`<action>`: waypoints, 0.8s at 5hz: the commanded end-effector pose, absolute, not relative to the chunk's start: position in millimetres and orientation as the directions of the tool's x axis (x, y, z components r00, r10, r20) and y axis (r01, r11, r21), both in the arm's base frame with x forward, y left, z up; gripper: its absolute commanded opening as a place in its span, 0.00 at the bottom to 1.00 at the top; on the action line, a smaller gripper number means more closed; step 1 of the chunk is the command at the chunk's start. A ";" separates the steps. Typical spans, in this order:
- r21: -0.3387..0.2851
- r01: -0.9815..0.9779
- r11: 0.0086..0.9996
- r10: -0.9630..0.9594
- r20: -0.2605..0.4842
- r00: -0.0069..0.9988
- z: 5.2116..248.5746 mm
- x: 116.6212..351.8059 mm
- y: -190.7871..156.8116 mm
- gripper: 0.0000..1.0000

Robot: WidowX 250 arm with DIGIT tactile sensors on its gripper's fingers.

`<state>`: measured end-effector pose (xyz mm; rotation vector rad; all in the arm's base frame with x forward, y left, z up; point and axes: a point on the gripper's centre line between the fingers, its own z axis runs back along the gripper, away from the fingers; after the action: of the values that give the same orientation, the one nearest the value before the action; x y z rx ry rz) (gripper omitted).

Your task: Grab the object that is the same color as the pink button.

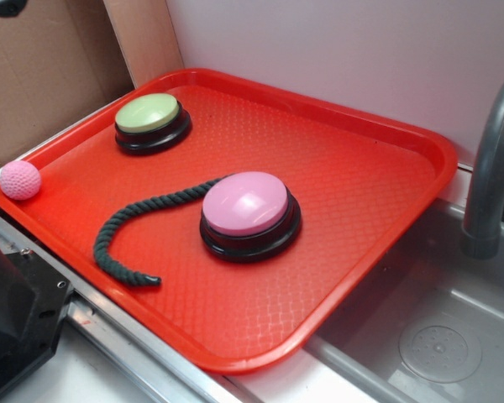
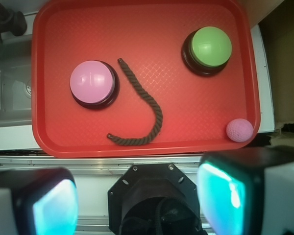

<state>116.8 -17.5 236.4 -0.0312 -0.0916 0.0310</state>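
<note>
- Pink crocheted ball (image 1: pixel 20 180): one was present, small and round with a knitted surface. It sat on the rim at a corner of the tray, at the left edge of the exterior view and at the lower right of the wrist view (image 2: pixel 239 130). It was much smaller than either button.
- Red tray (image 1: pixel 378 210): one rectangular plastic tray with rounded corners, a raised rim and a fine diamond-patterned floor.
- Pink button (image 1: pixel 245 204): one large round button with a glossy pink dome on a black base, standing near the middle of the tray, well apart from the ball.
- Green button (image 1: pixel 148 112): one button of the same shape, with a pale green dome on a black base, standing toward a far corner of the tray.
- Rope (image 1: pixel 122 231): one short length of dark twisted cord, lying in a curved hook shape on the tray floor, one end just beside the pink button.
- Gripper (image 2: pixel 137 205): one, seen from the wrist camera outside the tray's near edge. Its two fingers (image 2: pixel 220 196) stood spread wide with nothing between them, touching no object.
- Sink (image 1: pixel 437 336): one grey metal basin with a round drain lay beside the tray.
- Faucet (image 1: pixel 491 168): one grey curved spout rose at the basin's edge.
- Cardboard (image 1: pixel 42 75): brown panels stood behind the tray.
</note>
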 end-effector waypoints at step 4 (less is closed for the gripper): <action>0.015 -0.536 0.844 0.532 0.096 0.841 171.5 120.8 77.0 1.00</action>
<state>122.8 74.5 164.5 0.0399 -0.0672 0.5697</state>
